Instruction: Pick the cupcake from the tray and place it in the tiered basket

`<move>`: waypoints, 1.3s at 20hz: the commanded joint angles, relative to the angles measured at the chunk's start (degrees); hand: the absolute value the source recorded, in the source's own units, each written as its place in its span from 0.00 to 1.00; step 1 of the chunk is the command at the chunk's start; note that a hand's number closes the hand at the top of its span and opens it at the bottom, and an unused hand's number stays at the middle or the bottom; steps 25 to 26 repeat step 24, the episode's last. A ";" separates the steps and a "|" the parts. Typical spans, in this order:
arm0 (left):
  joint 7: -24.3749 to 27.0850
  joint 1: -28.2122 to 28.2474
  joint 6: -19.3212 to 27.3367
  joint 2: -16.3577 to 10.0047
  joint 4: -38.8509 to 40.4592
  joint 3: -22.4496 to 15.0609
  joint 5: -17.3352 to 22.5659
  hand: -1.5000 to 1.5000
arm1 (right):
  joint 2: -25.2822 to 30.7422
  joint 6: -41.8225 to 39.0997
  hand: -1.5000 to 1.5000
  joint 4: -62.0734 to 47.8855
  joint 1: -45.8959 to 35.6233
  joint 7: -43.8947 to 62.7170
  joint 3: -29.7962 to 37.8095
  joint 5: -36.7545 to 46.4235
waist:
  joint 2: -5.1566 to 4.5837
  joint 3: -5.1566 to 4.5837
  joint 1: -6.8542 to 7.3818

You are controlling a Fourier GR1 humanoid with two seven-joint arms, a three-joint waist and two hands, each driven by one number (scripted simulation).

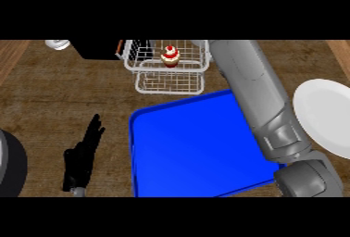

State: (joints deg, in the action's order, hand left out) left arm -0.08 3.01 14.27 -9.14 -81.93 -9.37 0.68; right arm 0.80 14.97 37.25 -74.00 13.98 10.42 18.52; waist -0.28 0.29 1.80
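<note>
Cupcake [170, 55]: upright in the farther compartment of the tiered basket [147, 69].
Left hand [82, 155]: open, fingers straight, left of the blue tray [198, 152].
Right hand: not visible; its forearm [263, 102] crosses the tray's right side.

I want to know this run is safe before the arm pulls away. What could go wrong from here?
1. The right arm lies close beside the basket; drawing back, it might nudge the basket and topple the cupcake standing in the upper tier.
2. The right hand is out of view, so release cannot be confirmed.
3. The same arm passes near the white plate and could bump it.
</note>
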 commanded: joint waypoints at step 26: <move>-4.32 3.06 0.44 -0.10 -3.41 1.48 -0.43 0.50 | 42.93 -29.72 0.00 14.45 28.61 -0.32 24.14 -22.50 | 0.35 -0.24 -2.15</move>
